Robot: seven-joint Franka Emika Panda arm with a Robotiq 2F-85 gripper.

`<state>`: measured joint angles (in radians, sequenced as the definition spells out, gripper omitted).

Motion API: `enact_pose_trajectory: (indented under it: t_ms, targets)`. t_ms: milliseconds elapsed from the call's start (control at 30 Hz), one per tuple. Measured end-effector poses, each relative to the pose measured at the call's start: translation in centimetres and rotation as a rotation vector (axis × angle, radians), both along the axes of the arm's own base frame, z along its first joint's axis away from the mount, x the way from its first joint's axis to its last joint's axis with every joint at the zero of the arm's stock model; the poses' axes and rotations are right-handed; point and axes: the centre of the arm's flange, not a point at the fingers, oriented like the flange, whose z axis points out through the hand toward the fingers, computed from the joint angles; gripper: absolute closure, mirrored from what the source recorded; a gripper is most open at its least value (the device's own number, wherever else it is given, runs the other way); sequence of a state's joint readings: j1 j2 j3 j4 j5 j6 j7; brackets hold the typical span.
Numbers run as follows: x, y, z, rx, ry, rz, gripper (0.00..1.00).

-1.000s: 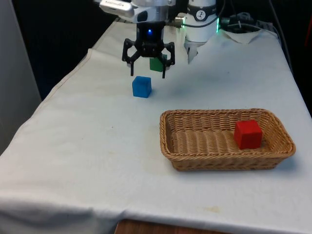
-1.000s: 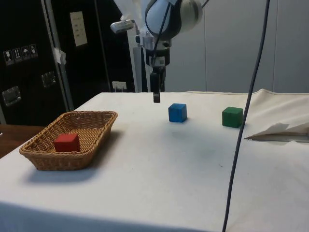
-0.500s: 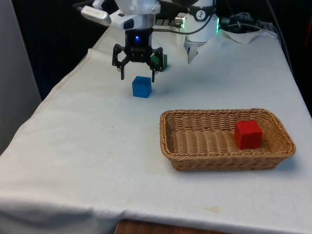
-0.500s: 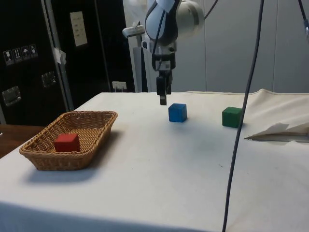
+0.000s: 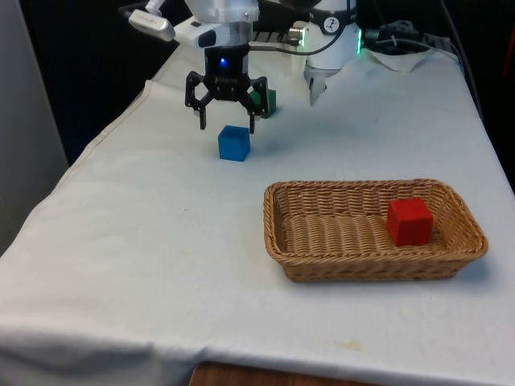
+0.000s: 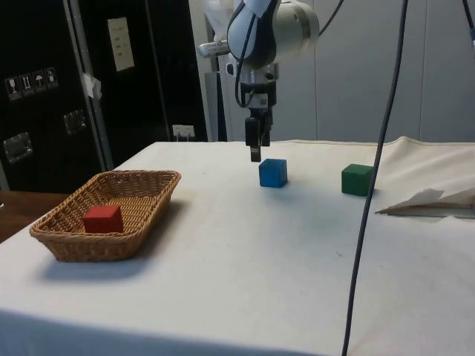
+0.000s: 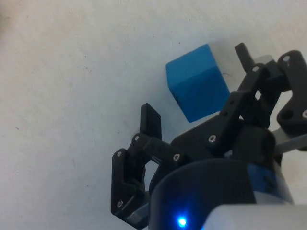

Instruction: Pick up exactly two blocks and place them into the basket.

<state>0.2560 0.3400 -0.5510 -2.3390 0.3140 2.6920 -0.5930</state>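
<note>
The hand [image 5: 227, 125] hangs spread and empty just above the blue block [image 5: 234, 143], with the basket [image 5: 354, 261] at its four o'clock holding a red block [image 5: 409, 220].

- The white seven-joint arm [image 5: 221, 12] reaches down over the table's far end, near the edge on the front view's left.
- Its wrist points straight down.
- The black two-finger gripper [image 5: 227, 125] [image 6: 255, 154] [image 7: 196, 112] hangs above the cloth, fingers [image 7: 151, 120] spread wide, holding nothing.

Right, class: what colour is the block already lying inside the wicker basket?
Red. The block in the basket shows best in the front view.
</note>
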Motion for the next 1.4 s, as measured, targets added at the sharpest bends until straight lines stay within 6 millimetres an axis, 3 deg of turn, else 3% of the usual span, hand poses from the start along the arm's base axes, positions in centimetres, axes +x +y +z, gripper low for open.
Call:
enact_pose_trajectory:
  t_ms: [567, 1133, 1200, 1267, 1300, 1333, 1367, 1400]
  targets:
    - [-1.7, -1.3, -2.5, -0.024, 0.027, -0.081, 0.00]
    - [-2.5, -1.7, -3.0, -0.024, 0.030, -0.097, 0.00]
    - [-2.6, -1.7, -3.1, -0.024, 0.032, -0.097, 0.10]
    - [-2.6, -1.7, -3.1, -0.023, 0.032, -0.096, 0.32]
    - [-2.6, -1.7, -3.1, -0.023, 0.032, -0.096, 0.55]
    - [-2.6, -1.7, -3.1, -0.023, 0.032, -0.096, 0.65]
    - [-2.6, -1.7, -3.1, -0.023, 0.032, -0.096, 0.65]
    - [-2.6, -1.7, -3.1, -0.024, 0.033, -0.096, 0.75]
